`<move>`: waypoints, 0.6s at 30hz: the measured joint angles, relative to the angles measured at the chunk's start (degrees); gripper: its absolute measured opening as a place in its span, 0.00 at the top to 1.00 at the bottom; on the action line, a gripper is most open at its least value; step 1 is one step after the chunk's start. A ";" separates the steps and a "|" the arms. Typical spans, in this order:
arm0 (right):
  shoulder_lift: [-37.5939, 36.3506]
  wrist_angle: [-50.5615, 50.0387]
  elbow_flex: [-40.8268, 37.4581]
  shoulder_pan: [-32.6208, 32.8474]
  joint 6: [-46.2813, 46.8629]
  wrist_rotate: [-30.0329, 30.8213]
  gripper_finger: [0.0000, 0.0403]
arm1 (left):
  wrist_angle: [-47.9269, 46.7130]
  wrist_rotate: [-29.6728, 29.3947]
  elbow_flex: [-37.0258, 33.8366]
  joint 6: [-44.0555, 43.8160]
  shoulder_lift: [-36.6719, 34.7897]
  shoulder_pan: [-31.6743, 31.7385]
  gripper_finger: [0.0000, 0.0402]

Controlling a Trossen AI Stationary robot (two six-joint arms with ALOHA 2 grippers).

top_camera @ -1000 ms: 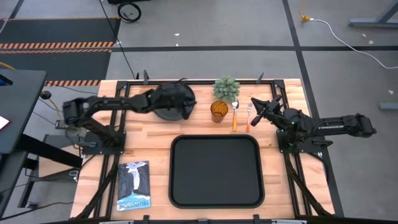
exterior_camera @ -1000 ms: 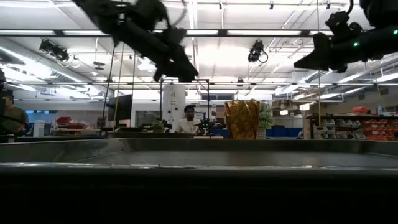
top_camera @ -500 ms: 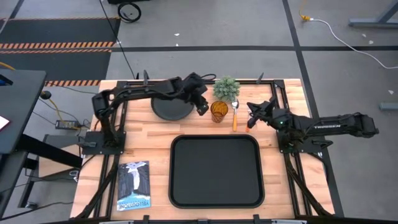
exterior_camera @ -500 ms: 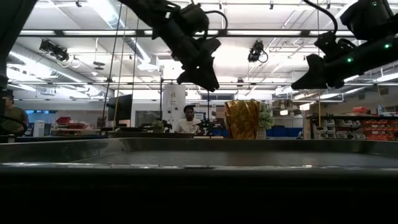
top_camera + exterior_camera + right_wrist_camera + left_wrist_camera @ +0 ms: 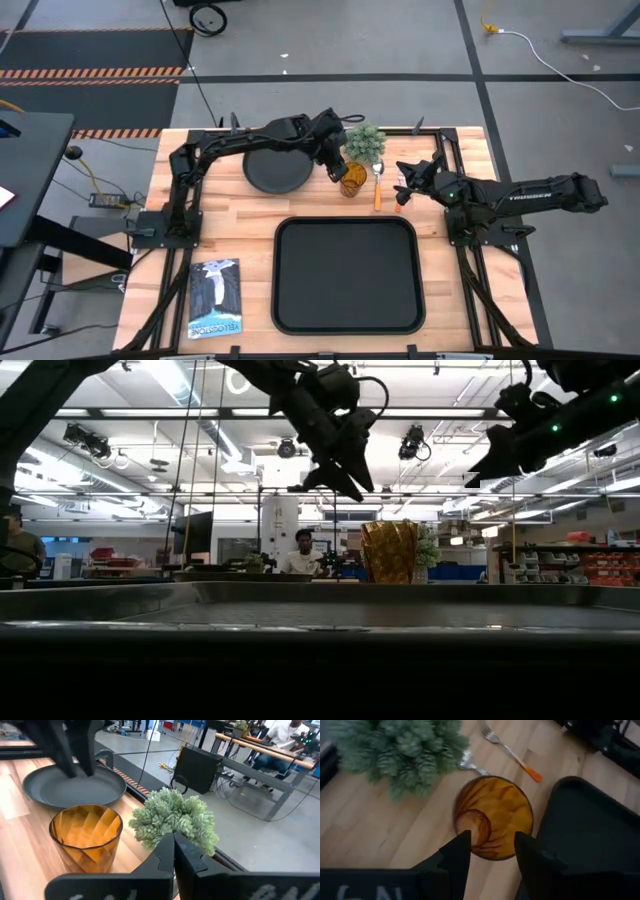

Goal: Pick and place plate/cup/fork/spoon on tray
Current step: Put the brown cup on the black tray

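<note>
Seen from overhead: wooden table, centre of frame, with large black tray (image 5: 346,274) bare in the lower middle. Behind it, along the upper edge, round black plate (image 5: 278,171) at upper left of centre, amber cup (image 5: 351,180) just right of it, small green potted plant (image 5: 364,142) right behind the cup. Spoon (image 5: 378,184) and fork (image 5: 400,190) lying side by side right of the cup, orange handles toward the tray. Left gripper (image 5: 337,171) poised above the cup's left rim, fingers spread; in its wrist view, dark fingertips (image 5: 458,851) straddling the near rim of the cup (image 5: 493,817), not yet touching. Right gripper (image 5: 407,183) at right of centre, hovering over the fork, fingers pressed together in its wrist view. Likely step: grasping the cup. Best done by lowering straight down so one finger goes inside the rim and one outside, clear of the plant's needles and the spoon bowl close by, then closing gently on the glass wall, lifting upright and carrying toward the tray.
</note>
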 joint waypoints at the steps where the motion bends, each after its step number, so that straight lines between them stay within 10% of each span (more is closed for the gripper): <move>1: 0.05 -0.01 0.20 0.00 -0.81 -0.02 0.99 | 0.01 -1.45 0.54 -0.75 0.26 0.04 0.59; 18: 2.13 0.76 0.52 -0.09 -2.08 -0.66 0.99 | -12.19 -11.00 12.39 -2.60 8.52 -2.50 0.64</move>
